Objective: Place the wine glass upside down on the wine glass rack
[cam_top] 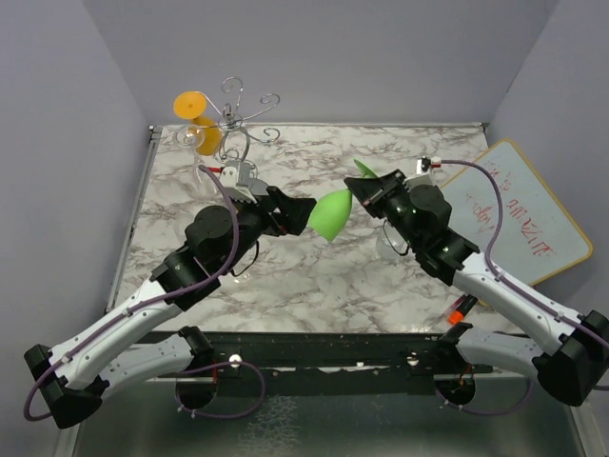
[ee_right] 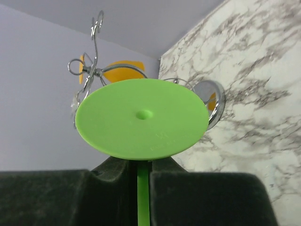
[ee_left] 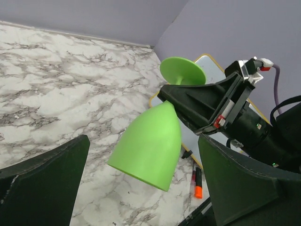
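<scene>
A green wine glass hangs in the air over the middle of the table, tilted, bowl towards the left arm. My right gripper is shut on its stem just under the round foot; the stem runs between the closed pads. My left gripper is open, its fingers wide on both sides of the bowl without touching it. The silver wire wine glass rack stands at the back left, with an orange glass hanging upside down on it. The rack also shows behind the foot.
A white board with a yellow frame lies at the right edge of the marble table. Markers lie beside it near the front edge. The rack's shiny round base stands near the back wall.
</scene>
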